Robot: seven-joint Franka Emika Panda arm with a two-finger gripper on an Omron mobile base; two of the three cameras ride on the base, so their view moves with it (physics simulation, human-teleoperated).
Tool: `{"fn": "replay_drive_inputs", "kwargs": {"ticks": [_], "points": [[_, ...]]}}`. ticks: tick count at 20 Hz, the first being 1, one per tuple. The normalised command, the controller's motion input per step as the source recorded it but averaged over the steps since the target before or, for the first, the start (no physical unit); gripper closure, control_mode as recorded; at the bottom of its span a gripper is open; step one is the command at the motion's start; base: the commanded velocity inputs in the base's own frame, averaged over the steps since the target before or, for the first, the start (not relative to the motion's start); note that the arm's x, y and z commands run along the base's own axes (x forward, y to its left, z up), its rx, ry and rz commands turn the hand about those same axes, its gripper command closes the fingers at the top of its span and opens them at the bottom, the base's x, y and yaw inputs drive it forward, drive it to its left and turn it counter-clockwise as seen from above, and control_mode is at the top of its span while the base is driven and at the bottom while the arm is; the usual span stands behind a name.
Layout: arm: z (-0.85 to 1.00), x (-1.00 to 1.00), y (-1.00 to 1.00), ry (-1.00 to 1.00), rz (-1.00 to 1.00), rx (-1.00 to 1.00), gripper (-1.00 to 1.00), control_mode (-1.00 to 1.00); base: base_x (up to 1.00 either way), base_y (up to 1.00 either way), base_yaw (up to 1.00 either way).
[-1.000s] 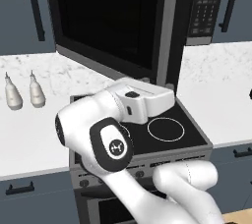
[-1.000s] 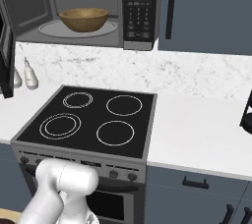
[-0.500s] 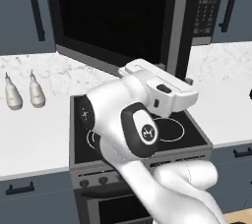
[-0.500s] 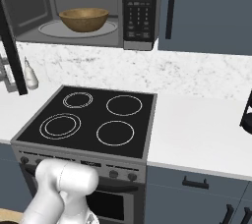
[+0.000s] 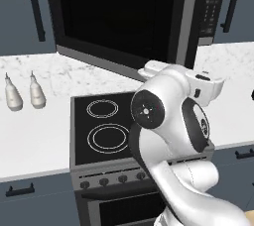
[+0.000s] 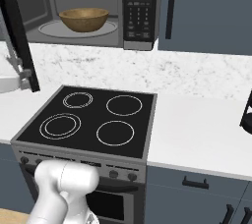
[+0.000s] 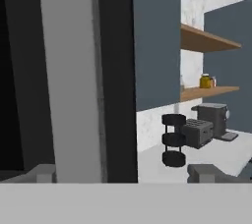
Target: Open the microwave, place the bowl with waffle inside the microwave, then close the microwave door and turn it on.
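The gripper (image 7: 123, 173) has its jaws spread wide with nothing between them, its two tips low on either side of the upright silver edge of the microwave door (image 7: 74, 75). That door (image 5: 119, 19) stands swung out to the left, its wide face turned to the side. Behind it, the bowl (image 6: 84, 19) sits upright on the turntable inside the microwave (image 6: 140, 7). Two bottles (image 5: 22, 93) stand on the counter (image 5: 34, 141) left of the stove.
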Motion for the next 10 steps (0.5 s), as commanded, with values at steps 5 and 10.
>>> {"fn": "replay_drive_inputs", "kwargs": {"ticks": [5,10], "points": [[0.00,0.31,-0.20,0.23,0.23,-0.04,-1.00,-1.00,0.00,0.00,0.00],[0.00,0.54,-0.41,0.07,0.13,0.00,-1.00,-1.00,0.00,0.00,0.00]]}}
